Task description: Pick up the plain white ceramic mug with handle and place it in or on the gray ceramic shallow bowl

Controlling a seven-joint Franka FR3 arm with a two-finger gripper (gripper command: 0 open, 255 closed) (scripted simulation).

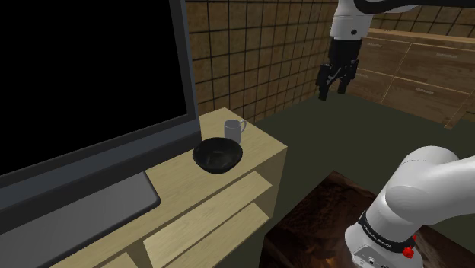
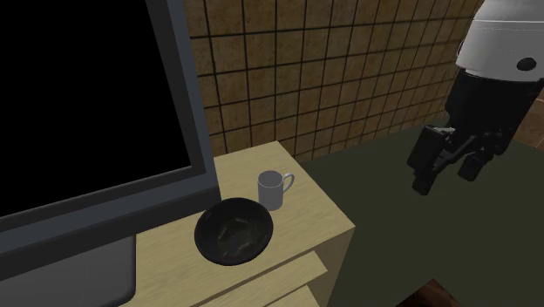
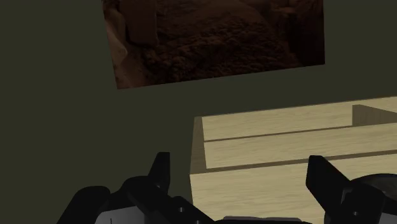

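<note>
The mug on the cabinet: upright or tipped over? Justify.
Upright: the mug stands on its base, rim facing up, handle sideways, beside the dark bowl.

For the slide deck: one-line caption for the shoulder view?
Gripper with fingers apart hangs over the floor, clear of the white mug standing beside the dark bowl on the light wooden cabinet.

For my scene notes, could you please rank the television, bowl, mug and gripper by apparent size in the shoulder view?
Television, by far.
Bowl and gripper look alike; camera distance leaves them unranked.
Mug, smallest.
</note>
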